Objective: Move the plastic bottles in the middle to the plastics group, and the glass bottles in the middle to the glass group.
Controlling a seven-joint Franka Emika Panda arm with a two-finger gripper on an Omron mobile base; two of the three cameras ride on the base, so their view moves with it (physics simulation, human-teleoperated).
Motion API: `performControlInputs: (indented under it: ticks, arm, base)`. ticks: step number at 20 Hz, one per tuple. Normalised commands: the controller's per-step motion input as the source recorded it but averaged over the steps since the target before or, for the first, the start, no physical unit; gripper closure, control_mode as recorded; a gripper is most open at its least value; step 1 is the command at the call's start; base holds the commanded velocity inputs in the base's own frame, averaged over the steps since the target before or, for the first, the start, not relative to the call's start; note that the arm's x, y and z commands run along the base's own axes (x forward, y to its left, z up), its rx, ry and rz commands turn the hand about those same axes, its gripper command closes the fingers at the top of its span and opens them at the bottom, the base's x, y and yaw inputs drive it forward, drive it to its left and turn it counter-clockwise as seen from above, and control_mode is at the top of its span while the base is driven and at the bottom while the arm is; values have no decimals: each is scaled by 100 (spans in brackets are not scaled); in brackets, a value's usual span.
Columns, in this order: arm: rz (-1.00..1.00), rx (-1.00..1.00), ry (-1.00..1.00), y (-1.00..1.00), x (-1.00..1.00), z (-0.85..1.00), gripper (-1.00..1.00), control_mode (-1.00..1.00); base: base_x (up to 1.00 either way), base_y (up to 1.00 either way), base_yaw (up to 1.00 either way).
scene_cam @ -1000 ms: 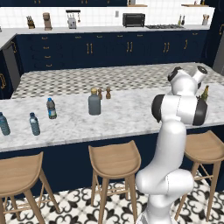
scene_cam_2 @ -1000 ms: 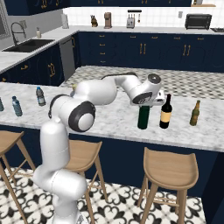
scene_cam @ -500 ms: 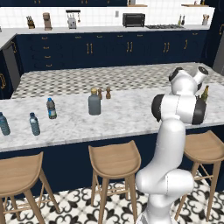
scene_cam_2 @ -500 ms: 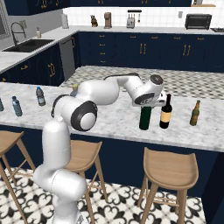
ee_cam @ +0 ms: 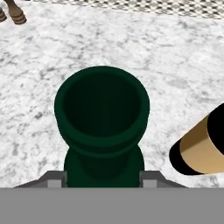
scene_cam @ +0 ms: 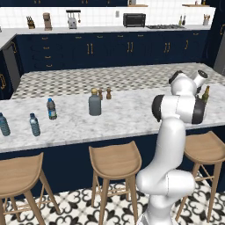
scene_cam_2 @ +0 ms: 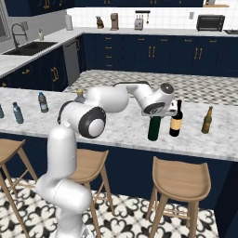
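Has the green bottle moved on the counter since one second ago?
Yes. The green bottle stands upright, close left of the cream-labelled wine bottle, slightly nearer the counter's front edge than before, with the pincer over its neck.

Green bottle [scene_cam_2: 154, 128] neck hidden behind hand.

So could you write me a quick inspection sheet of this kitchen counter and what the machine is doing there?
Surface: marble island counter.
Job's things: dark-green wine bottle upright beside the cream-label wine bottle and olive-brown bottle; squat grey bottle mid-counter; water bottle left of it, two more water bottles further left.
Clutter: two small brown shakers.
Grippers: tool shut on the green bottle's neck, fingers either side.
Cables: nothing seen.
Surroundings: wooden stools, navy cabinets, toaster oven.
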Motion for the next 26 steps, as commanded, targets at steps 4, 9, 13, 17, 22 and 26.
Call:
performControlInputs:
  ticks: [4, 9, 13, 17, 22, 26]
  arm:
    - [0, 0, 0, 0, 27, -8, 100, -100]
    - [0, 0, 0, 0, 38, 1, 100, -100]
    - [0, 0, 0, 0, 10, 0, 100, -100]
    - [0, 0, 0, 0, 0, 0, -100, -100]
    - [0, 0, 0, 0, 0, 0, -100, -100]
    - [0, 0, 0, 0, 0, 0, -100, -100]
  base:
    - [0, 0, 0]
    - [0, 0, 0]
    - [0, 0, 0]
    - [0, 0, 0]
    - [0, 0, 0]
    - [0, 0, 0]
